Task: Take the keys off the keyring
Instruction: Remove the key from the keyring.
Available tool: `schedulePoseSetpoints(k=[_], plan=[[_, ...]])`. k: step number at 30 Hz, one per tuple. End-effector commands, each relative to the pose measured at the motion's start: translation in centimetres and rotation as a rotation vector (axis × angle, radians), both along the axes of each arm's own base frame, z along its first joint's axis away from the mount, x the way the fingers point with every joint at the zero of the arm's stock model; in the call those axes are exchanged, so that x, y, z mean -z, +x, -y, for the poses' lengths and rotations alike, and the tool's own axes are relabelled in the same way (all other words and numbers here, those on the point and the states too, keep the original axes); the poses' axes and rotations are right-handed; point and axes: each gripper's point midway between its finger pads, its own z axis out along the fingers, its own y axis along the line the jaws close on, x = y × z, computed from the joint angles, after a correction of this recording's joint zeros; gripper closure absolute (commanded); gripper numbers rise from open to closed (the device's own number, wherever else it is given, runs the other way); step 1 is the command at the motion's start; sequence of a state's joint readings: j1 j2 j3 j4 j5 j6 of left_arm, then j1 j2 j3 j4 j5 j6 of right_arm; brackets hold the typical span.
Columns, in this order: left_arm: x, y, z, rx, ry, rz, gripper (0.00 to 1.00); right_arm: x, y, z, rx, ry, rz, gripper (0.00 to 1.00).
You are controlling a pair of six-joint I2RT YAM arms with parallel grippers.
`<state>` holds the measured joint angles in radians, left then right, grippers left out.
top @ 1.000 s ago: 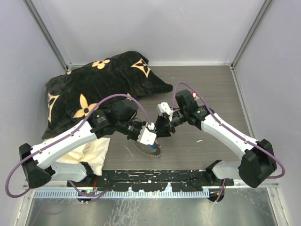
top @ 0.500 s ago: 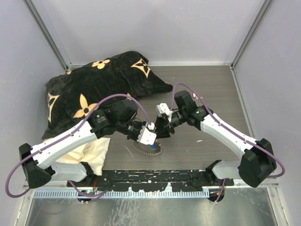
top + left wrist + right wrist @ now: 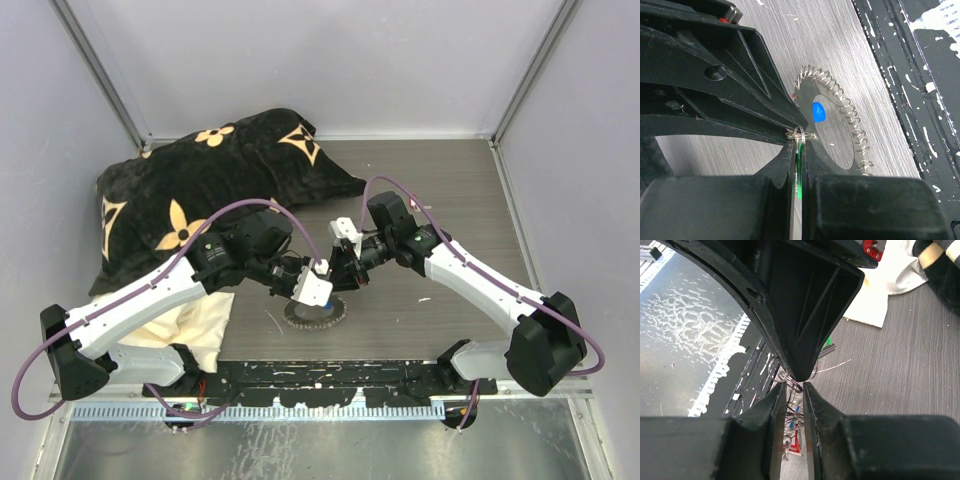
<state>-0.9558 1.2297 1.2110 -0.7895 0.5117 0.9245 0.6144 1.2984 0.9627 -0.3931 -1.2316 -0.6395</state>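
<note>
The left end effector point(image 3: 799, 146) is clamped shut on the green-headed key point(image 3: 799, 180), whose small split ring point(image 3: 799, 133) pokes out just past its fingertips. The right end effector point(image 3: 792, 390) meets it tip to tip, jaws a narrow slit apart with thin wire loops in the gap. I cannot tell whether they actually pinch anything. The keyring point(image 3: 854, 127), a springy coil, hangs in the air directly beneath both, near the front edge, with a blue key point(image 3: 818, 112) showing inside its loop and a red key point(image 3: 795, 446) close by. To do this step well, the left should grip firmly while the right takes only the coil wire, not the split ring, and works it round gently — a hard tug would likely stretch the coil or drag the whole bunch along.
</note>
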Motion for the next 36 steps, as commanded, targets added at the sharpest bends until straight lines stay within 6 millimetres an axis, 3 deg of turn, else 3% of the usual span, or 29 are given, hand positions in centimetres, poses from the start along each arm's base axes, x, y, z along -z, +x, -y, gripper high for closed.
schedulePoseSetpoints(k=[1,19,28,36], plan=[[-3.5,0.2,0.6,-0.002,-0.098,0.053,1.0,-0.6,-0.1,-0.2,-0.006,0.02,0.014,0.76],[-3.4,-0.5,-0.8,-0.017,-0.069,0.085,1.0,-0.7,-0.7,-0.2,-0.034,0.026,-0.029,0.98],[-3.1,-1.2,-1.3,-0.021,-0.008,0.103,1.0,-0.5,-0.7,-0.2,-0.031,0.018,-0.042,0.99],[-3.0,-1.1,-0.9,-0.114,-0.007,0.018,1.0,-0.7,-1.1,-0.3,-0.043,0.043,-0.082,0.99]])
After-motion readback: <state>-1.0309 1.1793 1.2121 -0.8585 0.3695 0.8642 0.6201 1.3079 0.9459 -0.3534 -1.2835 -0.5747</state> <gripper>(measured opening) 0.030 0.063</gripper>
